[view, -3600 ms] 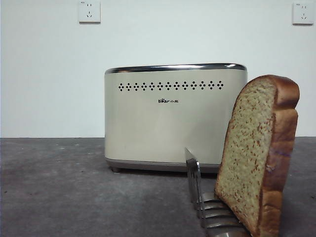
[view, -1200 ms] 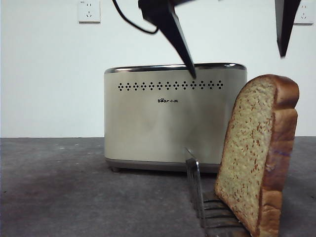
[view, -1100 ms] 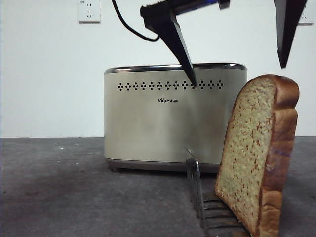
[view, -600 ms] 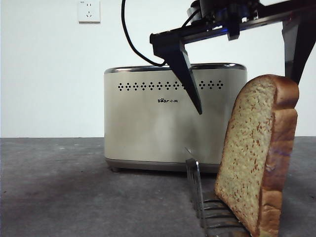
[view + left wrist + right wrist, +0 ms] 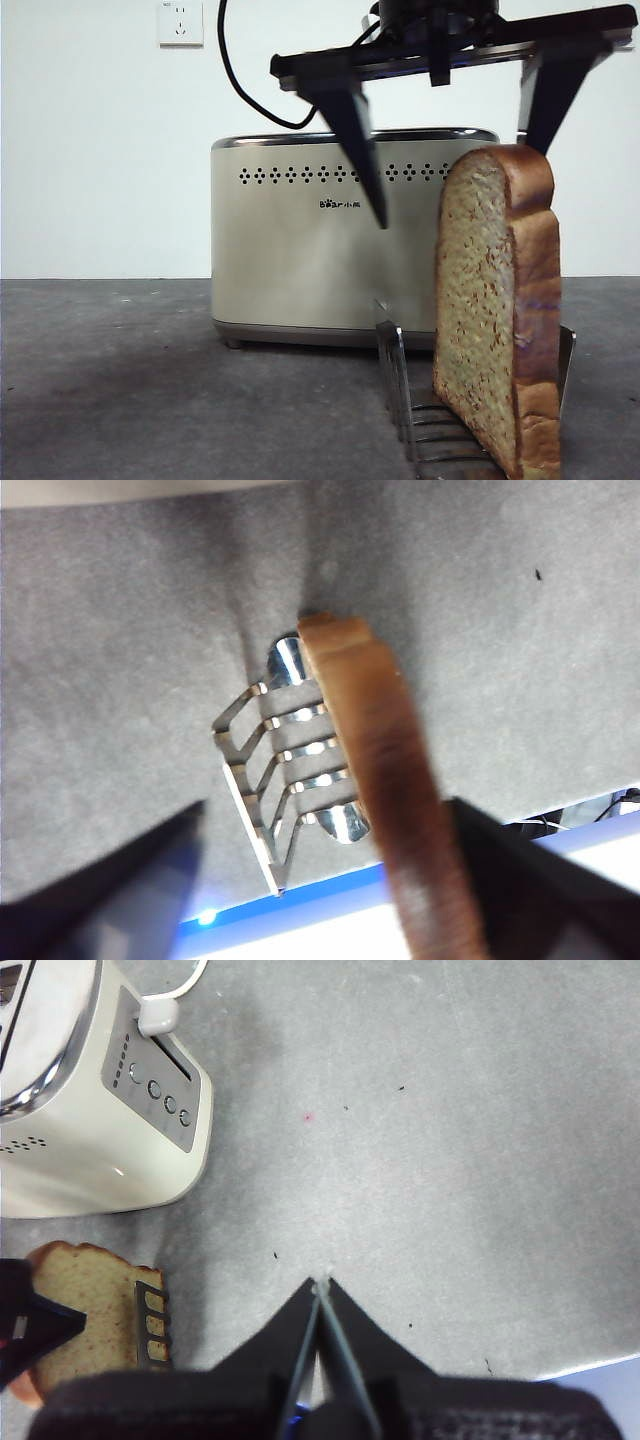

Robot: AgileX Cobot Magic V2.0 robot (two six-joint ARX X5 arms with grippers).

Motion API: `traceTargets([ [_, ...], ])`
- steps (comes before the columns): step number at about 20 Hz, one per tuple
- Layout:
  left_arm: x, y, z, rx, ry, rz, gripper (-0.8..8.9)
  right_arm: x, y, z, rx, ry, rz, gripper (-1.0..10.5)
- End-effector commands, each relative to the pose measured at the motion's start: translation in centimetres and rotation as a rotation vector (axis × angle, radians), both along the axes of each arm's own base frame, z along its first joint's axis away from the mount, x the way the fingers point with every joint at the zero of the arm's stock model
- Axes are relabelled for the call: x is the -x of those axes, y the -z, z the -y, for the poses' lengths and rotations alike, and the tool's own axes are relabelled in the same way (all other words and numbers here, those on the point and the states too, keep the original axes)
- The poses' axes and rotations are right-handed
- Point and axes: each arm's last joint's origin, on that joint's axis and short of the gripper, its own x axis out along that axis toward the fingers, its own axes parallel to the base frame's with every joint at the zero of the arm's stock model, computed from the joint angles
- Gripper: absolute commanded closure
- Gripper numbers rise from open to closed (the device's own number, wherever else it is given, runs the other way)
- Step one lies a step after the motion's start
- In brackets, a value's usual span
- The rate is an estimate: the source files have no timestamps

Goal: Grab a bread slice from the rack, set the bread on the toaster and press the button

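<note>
The slice of bread (image 5: 495, 310) stands nearly upright in the steel rack (image 5: 400, 385) at the front right, before the cream toaster (image 5: 300, 240). My left gripper (image 5: 455, 188) hangs open over the slice, one jaw on each side of it. The far jaw touches the crust near the top; the other jaw is well clear of the speckled face. In the left wrist view the crust (image 5: 370, 730) runs between the two jaws above the rack (image 5: 280, 780). My right gripper (image 5: 320, 1288) is shut and empty over bare table, away from the toaster (image 5: 70, 1150) and bread (image 5: 85, 1295).
The toaster's end panel with its lever and round buttons (image 5: 160, 1100) faces the right arm's side. A black cable (image 5: 240, 90) hangs from the left arm in front of the wall. Two wall sockets (image 5: 180, 22) sit high behind. The table is grey (image 5: 120, 380).
The left gripper has come down from above and shifted left around the slice. The slice, which leaned right, now stands more upright and sits further left.
</note>
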Motion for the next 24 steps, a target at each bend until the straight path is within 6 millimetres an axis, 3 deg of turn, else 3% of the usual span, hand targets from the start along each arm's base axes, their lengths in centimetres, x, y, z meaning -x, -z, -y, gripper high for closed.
traceTargets([
  [1,-0.2,0.3,0.3,0.019,-0.004,-0.009,6.42,0.1,-0.1,0.0,0.010,-0.006,0.008,9.5],
  [5,-0.3,0.3,0.5,0.033,0.000,-0.007,6.79,0.1,-0.1,0.0,0.011,-0.006,0.009,9.5],
  [8,-0.2,0.3,0.4,0.025,0.019,-0.007,7.92,0.1,-0.1,0.0,0.011,-0.006,0.009,9.5],
  [13,-0.3,-0.3,-0.4,-0.016,0.077,0.003,7.92,0.1,-0.1,0.0,0.011,-0.006,0.009,9.5],
  [24,1.5,-6.7,-3.7,0.087,0.226,0.152,7.92,0.0,-0.2,0.0,0.010,-0.006,0.012,9.5],
])
